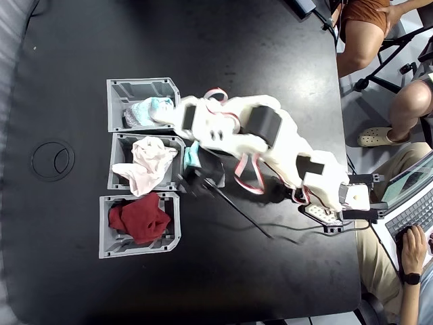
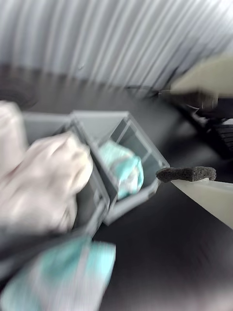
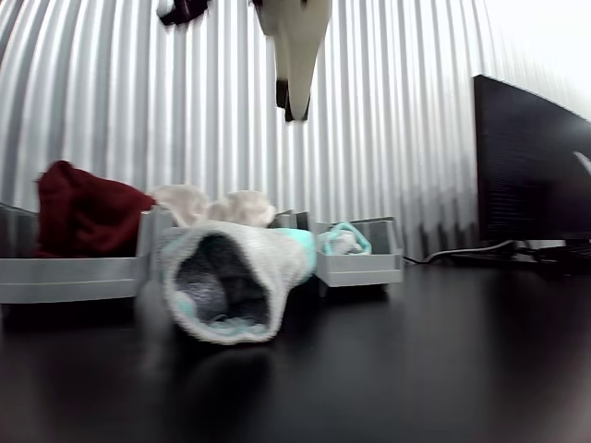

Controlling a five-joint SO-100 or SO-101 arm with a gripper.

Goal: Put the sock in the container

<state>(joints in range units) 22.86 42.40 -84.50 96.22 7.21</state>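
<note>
The small mint-green knitted sock (image 1: 150, 110) looks soft and fuzzy, lying in the light grey ribbed plastic container (image 1: 116, 101), whose walls are matt. The white cloth (image 1: 149, 162) and dark red cloth (image 1: 139, 220) look limp and woven. The black table (image 1: 223, 277) is smooth with a dull sheen. The white plastic arm (image 1: 270, 139) looks hard and slightly glossy.

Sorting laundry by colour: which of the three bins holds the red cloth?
The end bin, lowest in the fixed view, holds the red cloth; the middle one has white cloth, the far one mint.
</note>
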